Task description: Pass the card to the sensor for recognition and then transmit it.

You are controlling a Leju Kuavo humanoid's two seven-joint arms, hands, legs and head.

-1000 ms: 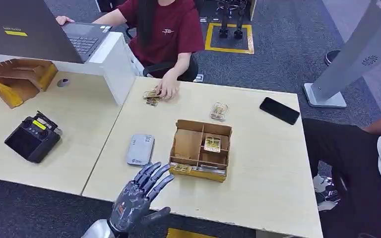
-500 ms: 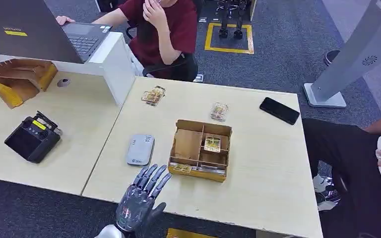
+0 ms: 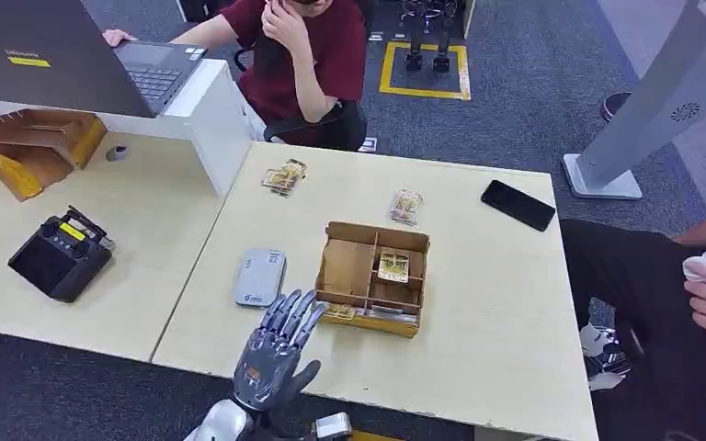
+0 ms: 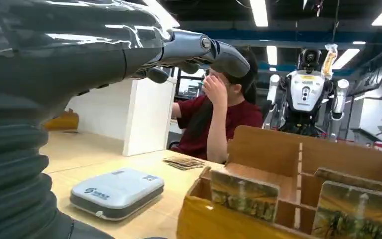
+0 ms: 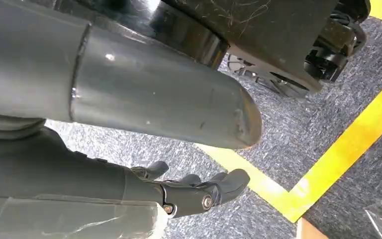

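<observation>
While fingers spread (nothing held), left robot hand (image 3: 274, 354) near cardboard box (image 3: 374, 276), perhaps touching its cards (image 3: 338, 311).

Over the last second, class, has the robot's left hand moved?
Yes. The left robot hand moved forward and rightward, toward the box.

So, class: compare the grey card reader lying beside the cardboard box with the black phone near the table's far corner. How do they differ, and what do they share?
The card reader is light grey with rounded corners and a small logo; the phone is plain glossy black. The card reader looks thicker and boxier, the phone thin and slab-like. The card reader lies close beside the cardboard box, just ahead of the left hand; the phone lies apart, near the table's far corner. Both lie flat on the table.
</observation>
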